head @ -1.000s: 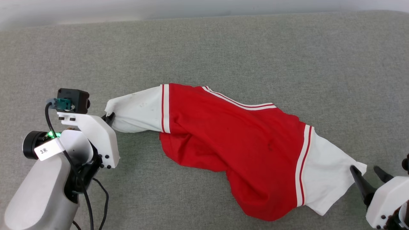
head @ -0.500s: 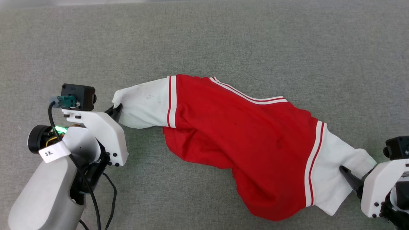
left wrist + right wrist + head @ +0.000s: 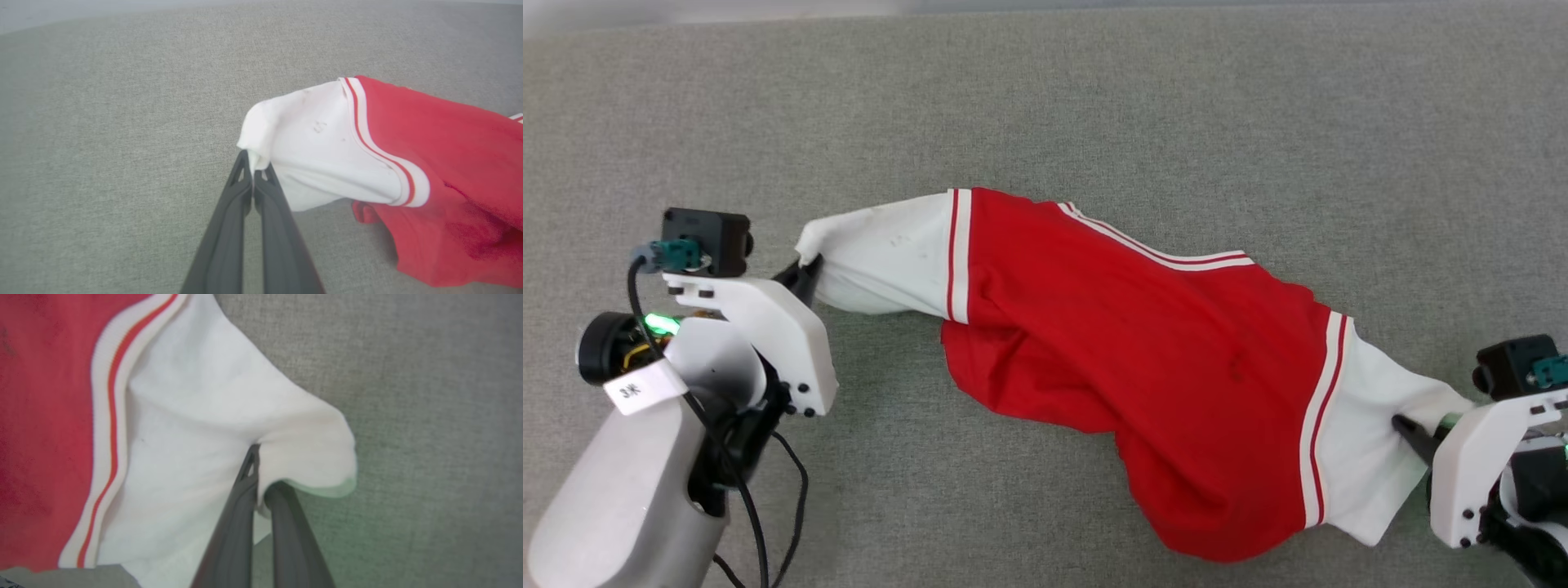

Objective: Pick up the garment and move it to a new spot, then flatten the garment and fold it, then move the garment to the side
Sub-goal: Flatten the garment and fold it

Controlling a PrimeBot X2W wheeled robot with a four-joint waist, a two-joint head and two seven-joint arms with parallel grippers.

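The garment (image 3: 1127,327), a red jersey with white sleeves and red-white striped trim, lies rumpled and stretched from left to lower right on the grey surface. My left gripper (image 3: 805,269) is shut on the end of the left white sleeve (image 3: 310,143), whose edge is pinched between the dark fingers (image 3: 229,228). Low at the right, my right gripper (image 3: 1409,429) is shut on the other white sleeve (image 3: 196,416); its cloth bunches around the fingertips (image 3: 249,465). The chest lettering is hidden.
A grey fabric-covered surface (image 3: 1045,106) spreads in every direction around the jersey. A pale strip runs along its far edge at the top left (image 3: 686,16). Black cable loops hang beside my left forearm (image 3: 784,498).
My right gripper moved onto the right sleeve and went from open to shut on it. The left gripper kept its hold and shifted slightly left. The head camera tilted a little.
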